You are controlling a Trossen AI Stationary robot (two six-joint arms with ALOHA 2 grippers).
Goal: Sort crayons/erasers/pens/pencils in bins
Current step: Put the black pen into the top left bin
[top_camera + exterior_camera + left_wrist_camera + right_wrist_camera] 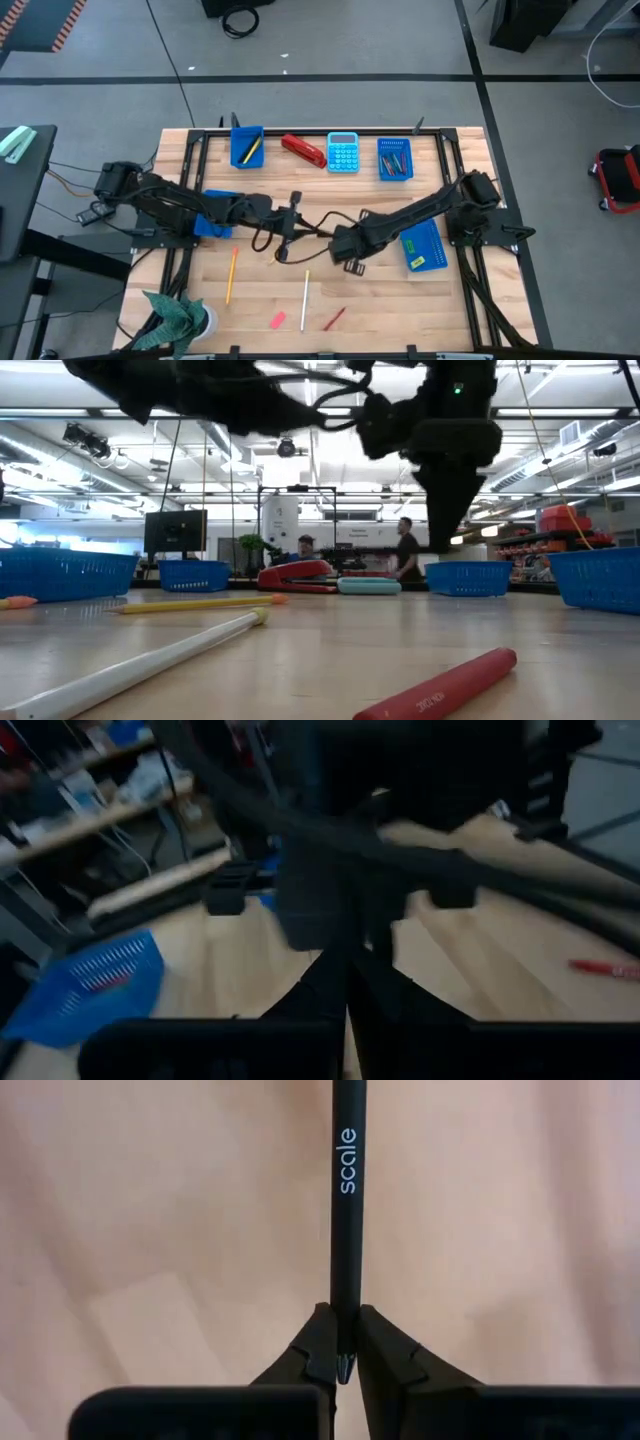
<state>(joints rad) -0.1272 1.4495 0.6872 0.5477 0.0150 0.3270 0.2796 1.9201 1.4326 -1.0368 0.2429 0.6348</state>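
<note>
Black pen (345, 1200) marked "scale" being pinched at its tip by the right gripper (345, 1342), mid-table, near the right-hand bin (424, 247). Left gripper (347, 982) pressing together on nothing, its surroundings blurring. Far bin (246, 145) holding a yellow pencil (251, 151); another far bin (394, 158) holding indistinct sticks.

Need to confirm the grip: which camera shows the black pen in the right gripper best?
The right wrist view: the black pen fills the frame, pinched at its end by the right gripper. The high view shows only the arm there; the low and left wrist views don't show it clearly.
</note>
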